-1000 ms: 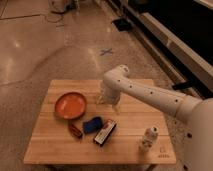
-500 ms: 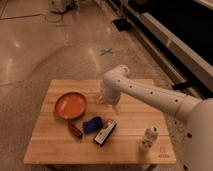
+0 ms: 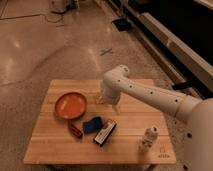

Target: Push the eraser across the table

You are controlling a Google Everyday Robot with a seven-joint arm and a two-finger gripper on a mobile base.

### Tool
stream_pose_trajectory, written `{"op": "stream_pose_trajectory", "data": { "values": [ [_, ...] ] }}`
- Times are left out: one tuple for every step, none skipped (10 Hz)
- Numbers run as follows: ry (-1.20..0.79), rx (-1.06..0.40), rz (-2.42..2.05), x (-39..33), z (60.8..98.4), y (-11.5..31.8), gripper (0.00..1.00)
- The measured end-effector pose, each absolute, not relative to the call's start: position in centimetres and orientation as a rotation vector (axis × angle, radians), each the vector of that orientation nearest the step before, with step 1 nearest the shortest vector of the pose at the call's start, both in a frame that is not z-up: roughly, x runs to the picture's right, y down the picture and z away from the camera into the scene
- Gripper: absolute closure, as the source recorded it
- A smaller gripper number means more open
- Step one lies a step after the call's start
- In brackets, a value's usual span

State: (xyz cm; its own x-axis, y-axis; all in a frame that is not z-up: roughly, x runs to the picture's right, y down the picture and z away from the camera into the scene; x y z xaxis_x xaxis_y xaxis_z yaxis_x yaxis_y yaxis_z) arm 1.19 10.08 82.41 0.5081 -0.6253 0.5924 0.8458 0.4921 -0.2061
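The eraser, a flat black block with a white face and a red stripe, lies on the light wooden table near the front middle, angled toward the far right. My gripper hangs from the white arm above the table's middle, a little behind the eraser and apart from it. A blue rounded object lies just left of the eraser, touching or nearly touching it. A small red-brown block lies further left.
An orange plate sits on the left part of the table. A small white bottle stands at the front right. A small dark mark is in the front right corner. Shiny floor surrounds the table; a dark bench runs along the right.
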Motion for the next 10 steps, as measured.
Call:
{"op": "stream_pose_trajectory", "data": {
  "values": [
    [-0.48,-0.516,-0.935,1.19,82.41,10.08,0.2],
    [-0.48,-0.516,-0.935,1.19,82.41,10.08,0.2],
    [-0.48,-0.516,-0.935,1.19,82.41,10.08,0.2],
    [-0.48,-0.516,-0.935,1.19,82.41,10.08,0.2],
    [-0.48,-0.516,-0.935,1.19,82.41,10.08,0.2],
    [-0.48,-0.516,-0.935,1.19,82.41,10.08,0.2],
    [-0.479,-0.516,-0.935,1.2,82.4,10.06,0.2],
    [-0.476,-0.518,-0.939,1.32,82.42,10.12,0.2],
    [-0.472,-0.521,-0.942,1.48,82.47,10.22,0.2],
    [-0.461,-0.53,-0.947,1.92,82.63,10.46,0.2]
  ]
}}
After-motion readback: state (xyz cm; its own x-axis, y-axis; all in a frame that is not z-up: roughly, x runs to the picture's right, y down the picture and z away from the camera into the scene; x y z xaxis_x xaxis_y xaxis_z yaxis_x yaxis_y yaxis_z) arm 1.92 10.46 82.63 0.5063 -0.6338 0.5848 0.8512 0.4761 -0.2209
